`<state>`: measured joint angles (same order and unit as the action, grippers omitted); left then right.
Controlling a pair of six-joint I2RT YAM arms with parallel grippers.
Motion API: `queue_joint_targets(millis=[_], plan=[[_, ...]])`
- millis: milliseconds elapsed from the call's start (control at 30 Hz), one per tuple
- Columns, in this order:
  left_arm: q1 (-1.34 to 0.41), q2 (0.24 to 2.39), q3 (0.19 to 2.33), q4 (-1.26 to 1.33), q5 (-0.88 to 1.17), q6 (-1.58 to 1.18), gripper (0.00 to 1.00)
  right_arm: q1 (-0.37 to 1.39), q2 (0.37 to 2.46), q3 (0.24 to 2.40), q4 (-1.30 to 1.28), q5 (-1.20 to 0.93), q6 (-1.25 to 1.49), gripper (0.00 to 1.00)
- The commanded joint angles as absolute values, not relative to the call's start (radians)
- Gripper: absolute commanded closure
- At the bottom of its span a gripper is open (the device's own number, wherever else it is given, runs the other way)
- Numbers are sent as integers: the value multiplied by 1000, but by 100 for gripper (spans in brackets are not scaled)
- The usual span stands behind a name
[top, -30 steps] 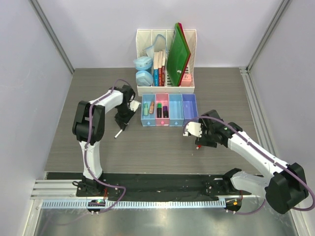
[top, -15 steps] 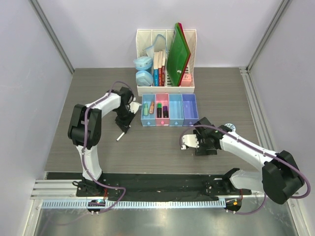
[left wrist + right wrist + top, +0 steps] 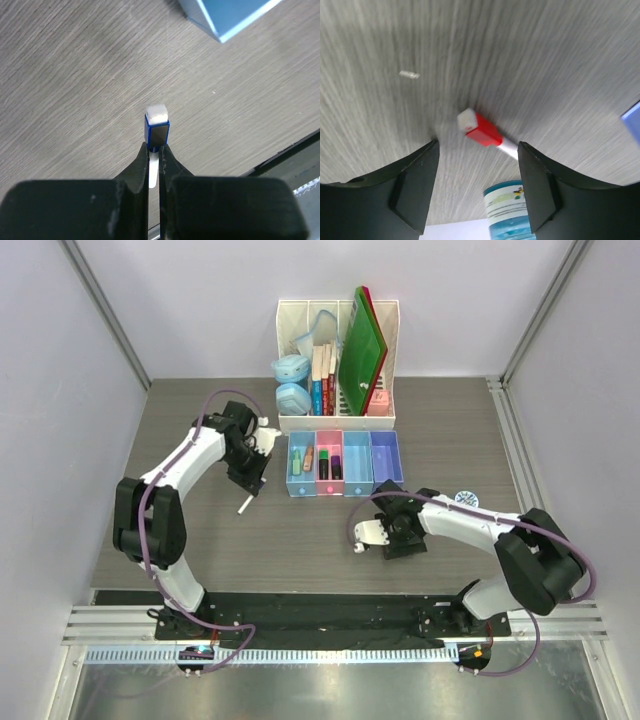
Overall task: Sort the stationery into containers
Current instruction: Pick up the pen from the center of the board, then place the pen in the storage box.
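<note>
My left gripper [image 3: 247, 490] is shut on a thin white pen with a blue cap [image 3: 156, 127], held a little above the table, left of the trays. My right gripper [image 3: 477, 147] is open, its jaws wide on either side of a white pen with a red cap [image 3: 482, 131] that lies on the table. In the top view the right gripper [image 3: 392, 539] hides that pen. A round blue-lidded pot [image 3: 466, 499] stands to the right and also shows in the right wrist view [image 3: 507, 212]. Four trays stand in a row: light blue [image 3: 291, 480], pink [image 3: 329, 485], light blue [image 3: 357, 465], purple [image 3: 386, 458].
The left blue tray holds a mint highlighter [image 3: 296, 457] and an orange piece [image 3: 308, 458]; the pink tray holds black markers [image 3: 336, 464]. A tall white file rack [image 3: 337, 365] with books, green folders and two pale blue cases [image 3: 291, 385] stands behind the trays.
My right gripper has moved left and nearer and now straddles the red-capped pen. My left arm's elbow has swung left; the gripper still holds the blue-capped pen, shifted slightly.
</note>
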<state>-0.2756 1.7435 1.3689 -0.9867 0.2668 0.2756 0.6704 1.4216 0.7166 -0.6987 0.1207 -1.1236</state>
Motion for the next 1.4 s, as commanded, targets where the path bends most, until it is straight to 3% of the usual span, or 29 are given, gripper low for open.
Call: queue_joint_targets(millis=[0,100,267,300,333,433,633,867,967,1133,1367], plan=[[-270,1680,1399,-1017,325,299,100,683,1477,756,-626,78,-1141,32],[-268,1674,1397,-1025,330,299,100,686,1514,764,-609,77,-1143,40],[-268,1667,1382,-1019,331,305,100,698,1545,749,-589,71,-1126,60],[-268,1667,1381,-1019,331,305,100,706,1545,744,-584,71,-1123,65],[-267,1667,1382,-1019,331,304,100,715,1543,742,-584,74,-1111,80],[-267,1667,1390,-1020,337,305,100,735,1531,738,-584,74,-1085,99],[-267,1654,1416,-1017,353,299,100,736,1468,889,-681,-35,-895,99],[-265,1647,1482,-1014,452,307,100,723,1410,1216,-716,-248,-661,99],[-265,1652,1500,-1008,538,304,100,681,1411,1267,-597,-324,-542,99],[-265,1649,1509,-1003,649,307,100,516,1394,1178,-128,-409,-277,99],[-265,1606,1493,-1029,684,357,100,393,1540,1140,107,-507,-146,99]])
